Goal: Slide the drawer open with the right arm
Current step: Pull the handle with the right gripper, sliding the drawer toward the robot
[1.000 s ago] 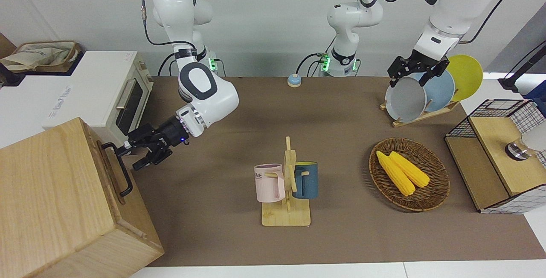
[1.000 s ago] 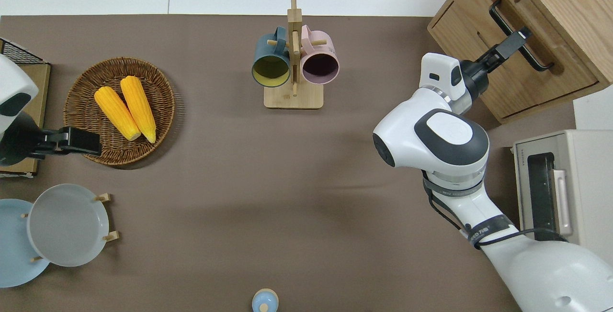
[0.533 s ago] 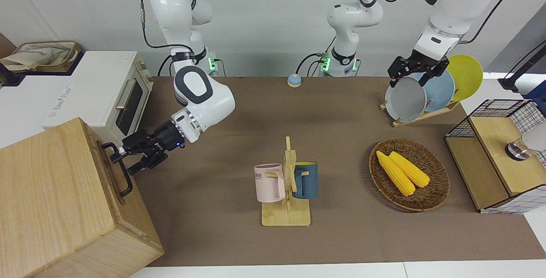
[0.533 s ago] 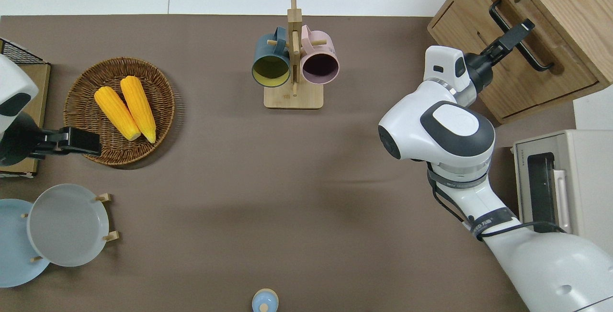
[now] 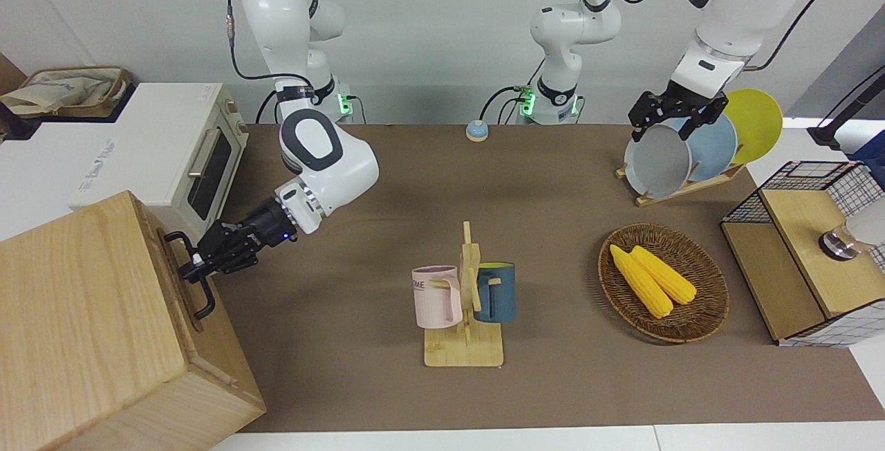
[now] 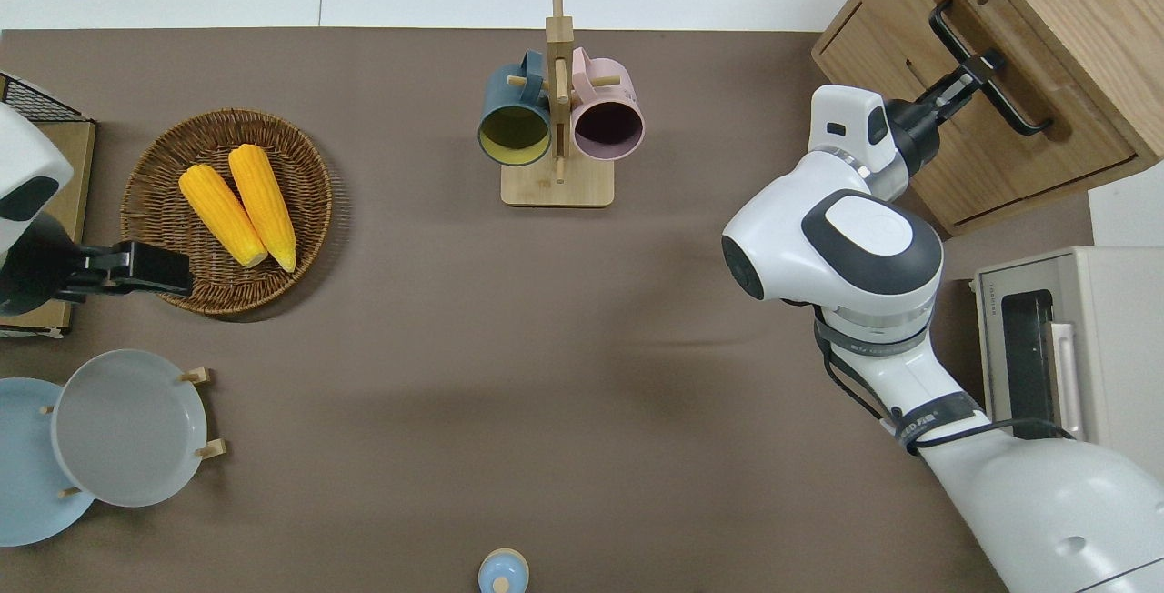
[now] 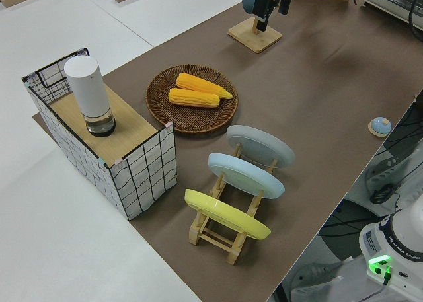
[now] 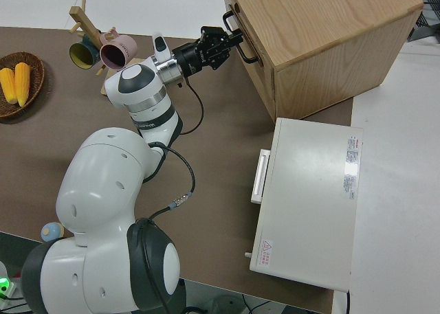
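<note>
The drawer (image 6: 1028,84) is in the big light-wood box (image 5: 83,313) at the right arm's end of the table, and its front looks flush with the box face. Across that front runs its black loop handle (image 5: 205,299) (image 6: 1009,97) (image 8: 245,51). My right gripper (image 5: 196,264) (image 6: 980,73) (image 8: 229,40), the one with the small blue light, is shut on the handle bar near its middle, and the right arm reaches out low over the table. The left arm is parked, its gripper (image 5: 665,126) open.
A white toaster oven (image 5: 173,153) stands beside the box, nearer to the robots. A mug rack (image 5: 464,299) with two mugs stands mid-table. A wicker basket (image 5: 705,313) of corn, a plate rack (image 5: 681,150) and a wire-mesh shelf (image 5: 795,264) are at the left arm's end.
My right gripper moved in onto the drawer handle and its fingers went from open to shut on the bar. The drawer has not moved. The left arm stayed still.
</note>
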You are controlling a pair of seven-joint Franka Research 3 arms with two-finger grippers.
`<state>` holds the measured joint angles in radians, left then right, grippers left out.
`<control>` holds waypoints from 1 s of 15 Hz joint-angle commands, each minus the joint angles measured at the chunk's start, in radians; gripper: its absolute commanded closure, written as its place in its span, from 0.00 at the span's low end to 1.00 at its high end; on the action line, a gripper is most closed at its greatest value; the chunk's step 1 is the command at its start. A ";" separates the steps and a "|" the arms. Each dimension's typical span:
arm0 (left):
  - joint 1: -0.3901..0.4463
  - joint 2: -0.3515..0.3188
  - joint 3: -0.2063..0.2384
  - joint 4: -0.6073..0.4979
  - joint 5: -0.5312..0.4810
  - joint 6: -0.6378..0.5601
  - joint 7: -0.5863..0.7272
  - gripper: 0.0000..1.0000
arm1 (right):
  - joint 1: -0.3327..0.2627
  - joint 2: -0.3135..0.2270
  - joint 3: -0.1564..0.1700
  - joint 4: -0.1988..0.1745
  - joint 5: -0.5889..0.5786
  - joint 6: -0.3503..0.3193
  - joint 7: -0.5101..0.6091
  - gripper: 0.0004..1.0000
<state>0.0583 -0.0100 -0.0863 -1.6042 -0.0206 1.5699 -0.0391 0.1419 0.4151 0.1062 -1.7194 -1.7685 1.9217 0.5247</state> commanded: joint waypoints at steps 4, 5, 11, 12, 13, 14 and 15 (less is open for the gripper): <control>-0.005 -0.010 0.005 -0.005 0.011 -0.013 0.007 0.00 | -0.001 0.011 0.001 0.018 -0.029 0.003 -0.029 1.00; -0.006 -0.010 0.005 -0.005 0.011 -0.011 0.007 0.00 | 0.013 0.011 0.001 0.018 -0.028 -0.004 -0.029 1.00; -0.005 -0.010 0.005 -0.005 0.011 -0.013 0.007 0.00 | 0.079 0.011 0.010 0.015 -0.012 -0.133 -0.022 1.00; -0.005 -0.010 0.005 -0.005 0.011 -0.011 0.007 0.00 | 0.100 0.011 0.012 0.015 0.006 -0.163 -0.022 1.00; -0.005 -0.010 0.005 -0.005 0.011 -0.011 0.007 0.00 | 0.114 0.011 0.012 0.015 0.018 -0.177 -0.025 1.00; -0.005 -0.010 0.005 -0.005 0.011 -0.011 0.007 0.00 | 0.129 0.011 0.012 0.015 0.027 -0.194 -0.028 1.00; -0.006 -0.010 0.005 -0.005 0.011 -0.011 0.007 0.00 | 0.145 0.011 0.012 0.015 0.035 -0.216 -0.028 1.00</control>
<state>0.0583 -0.0100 -0.0863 -1.6042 -0.0206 1.5699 -0.0391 0.2362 0.4296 0.1145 -1.7271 -1.7344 1.7597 0.5408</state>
